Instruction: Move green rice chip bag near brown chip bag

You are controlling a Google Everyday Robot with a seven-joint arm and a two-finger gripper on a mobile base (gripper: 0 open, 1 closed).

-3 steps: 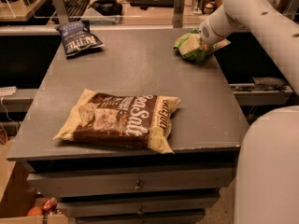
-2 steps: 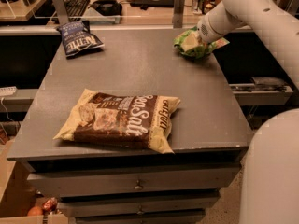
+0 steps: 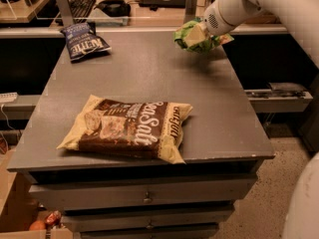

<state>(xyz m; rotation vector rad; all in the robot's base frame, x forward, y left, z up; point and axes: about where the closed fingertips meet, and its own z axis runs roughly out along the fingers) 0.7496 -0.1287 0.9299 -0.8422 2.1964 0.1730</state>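
Gripper (image 3: 208,34), at the upper right of the frame on the end of the white arm (image 3: 269,1), is clamped on the green rice chip bag (image 3: 191,36). The bag hangs crumpled over the far right part of the grey table (image 3: 224,113). Its shadow lies on the top just below it, so I judge it to be clear of the surface.

Nearest me, in the lower middle of the frame, the brown chip bag (image 3: 132,128) lies flat. Its pale yellow lower corners sit close to the table's front edge, above the drawers (image 3: 144,195). That is where I see the main risk. If the arm comes in low, or sets the green bag down on top of the brown one, it could nudge the brown bag over that front edge. The bare grey strip to its right looks like the safer place to land, though it is narrow and ends at the table's right edge.

Further back, the way between the two bags is open tabletop, so nothing should snag there. The hold itself worries me more. It looks like a pinch on slick, squashed film, and a quick swing could let the bag slide out and drop short, or fall off the right side.

Farthest off, at the upper left, the blue Kettle chip bag (image 3: 84,41) lies well apart from all this.
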